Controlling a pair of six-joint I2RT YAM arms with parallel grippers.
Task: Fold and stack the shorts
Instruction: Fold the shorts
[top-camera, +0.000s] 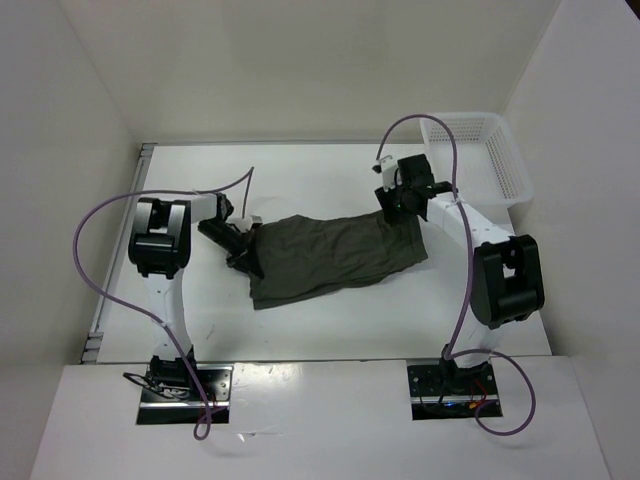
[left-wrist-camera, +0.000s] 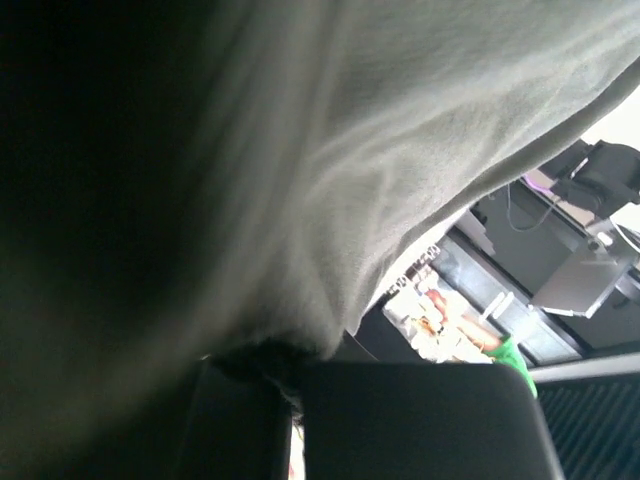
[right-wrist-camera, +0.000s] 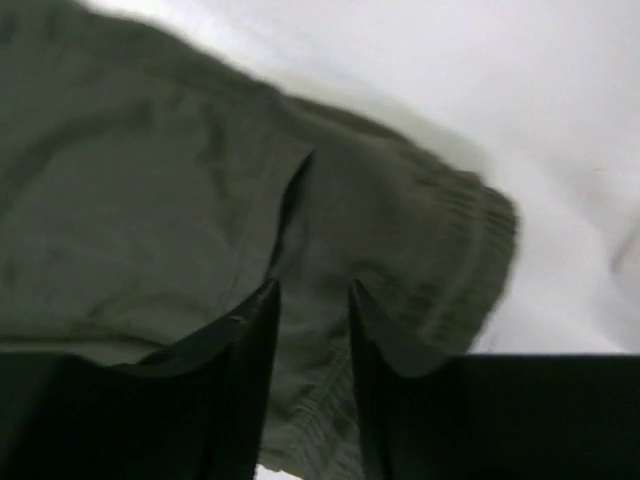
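Observation:
The dark olive shorts (top-camera: 335, 255) lie spread and wrinkled across the middle of the table. My left gripper (top-camera: 243, 255) sits at their left edge. In the left wrist view the fabric (left-wrist-camera: 330, 180) fills most of the frame and a tuft of it is pinched where the jaws (left-wrist-camera: 290, 385) are shut. My right gripper (top-camera: 398, 208) is at the upper right corner of the shorts. In the right wrist view its fingers (right-wrist-camera: 312, 290) stand apart, raised over the ribbed waistband (right-wrist-camera: 440, 270), with fabric filling the gap.
A white mesh basket (top-camera: 480, 150) stands at the back right corner of the table. White walls close in the table at the back and on both sides. Purple cables loop off both arms.

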